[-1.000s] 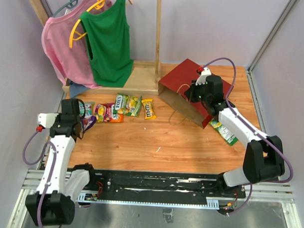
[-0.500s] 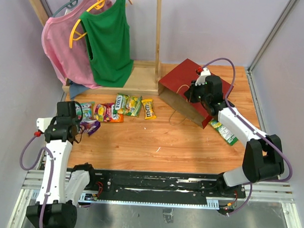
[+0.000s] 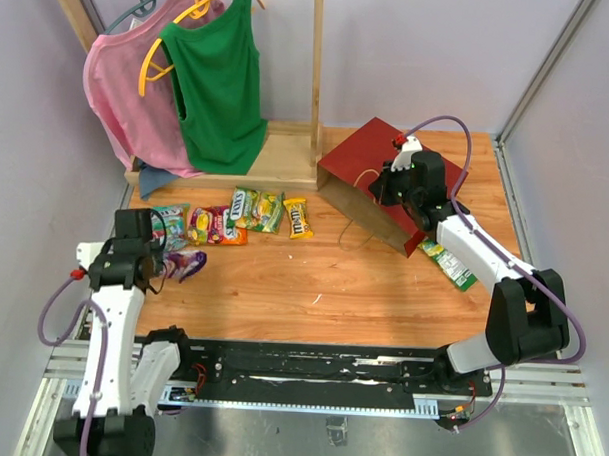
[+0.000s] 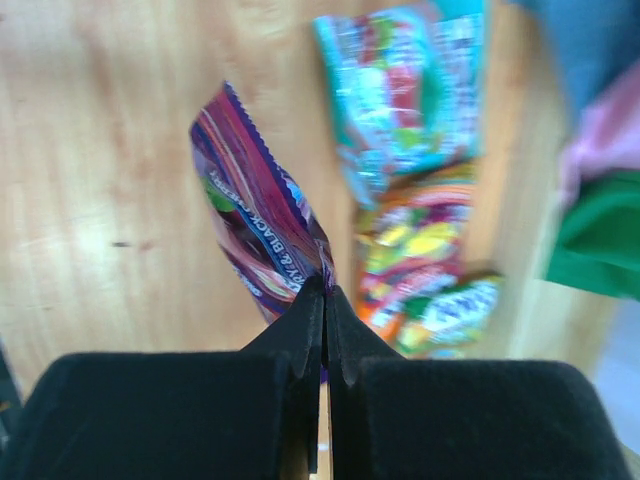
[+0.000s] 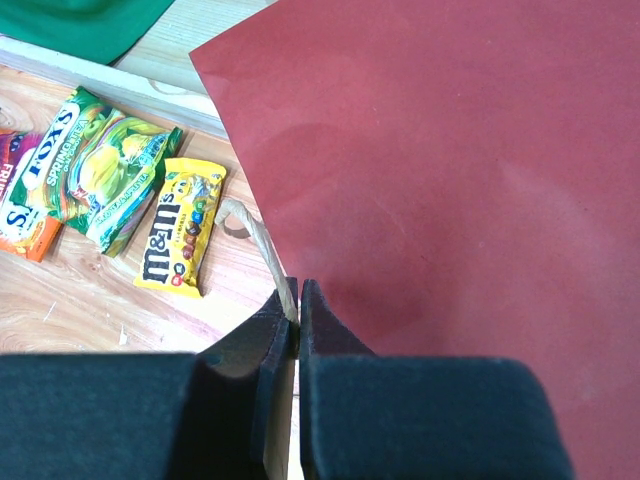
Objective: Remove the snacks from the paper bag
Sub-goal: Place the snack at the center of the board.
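Observation:
The red paper bag lies tilted at the back right, its brown mouth facing left; it fills the right wrist view. My right gripper is shut on the bag's twisted paper handle at the top edge. My left gripper is shut on a purple candy packet, held at the near left in the top view. Other snacks lie in a row: a teal-green packet, a red-orange packet, a green packet and a yellow M&M's pack. No blue chip bag shows.
A wooden rack with a pink top and a green top on hangers stands at the back left. A green packet lies right of the bag, under my right arm. Walls close the table on left and right.
My left arm has drawn back toward the near left edge, carrying the purple packet away from the row of snacks. My right gripper has stayed on the bag handle.

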